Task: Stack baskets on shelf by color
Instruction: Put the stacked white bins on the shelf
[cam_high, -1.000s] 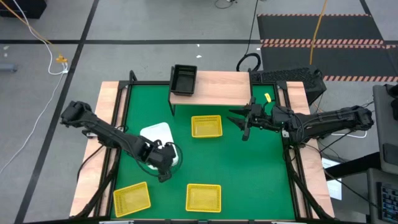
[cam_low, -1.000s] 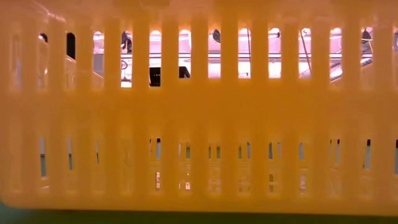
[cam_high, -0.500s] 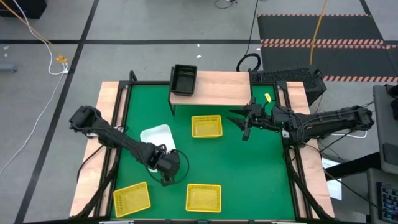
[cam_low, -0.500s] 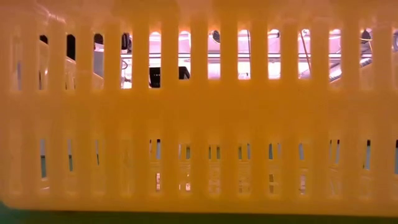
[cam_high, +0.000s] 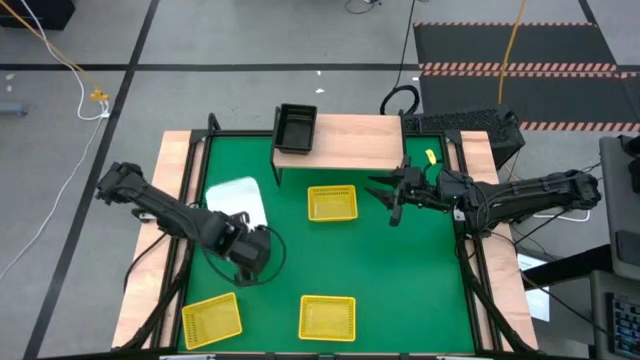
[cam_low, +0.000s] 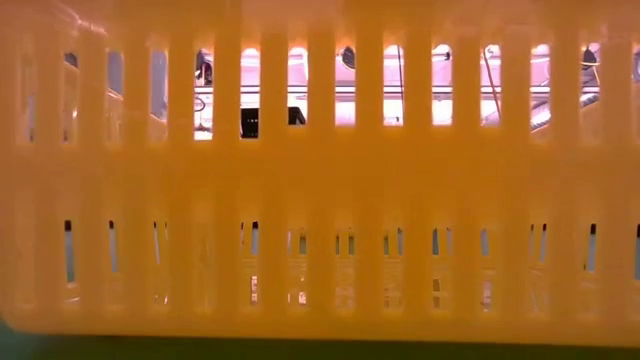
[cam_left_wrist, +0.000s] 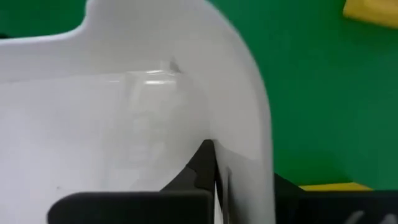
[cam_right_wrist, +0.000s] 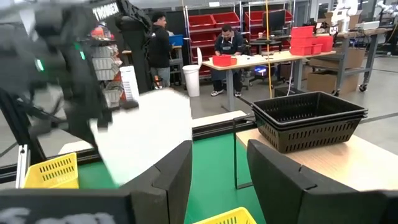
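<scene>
The left arm reaches from the left edge of the tabletop toward the middle, and its elbow is bent. The left end effector (cam_high: 243, 222) is closed on the rim of a white basket (cam_high: 234, 197) and holds it tilted. The right arm comes in from the right side, stretched almost straight. The right end effector (cam_high: 385, 198) is open and holds nothing.

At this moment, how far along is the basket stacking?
Done: black baskets sit stacked at one end of the shelf. In hand: the left claw holds a white basket lifted over the mat. Left: three yellow baskets lie on the mat. The right claw waits open, empty.
</scene>
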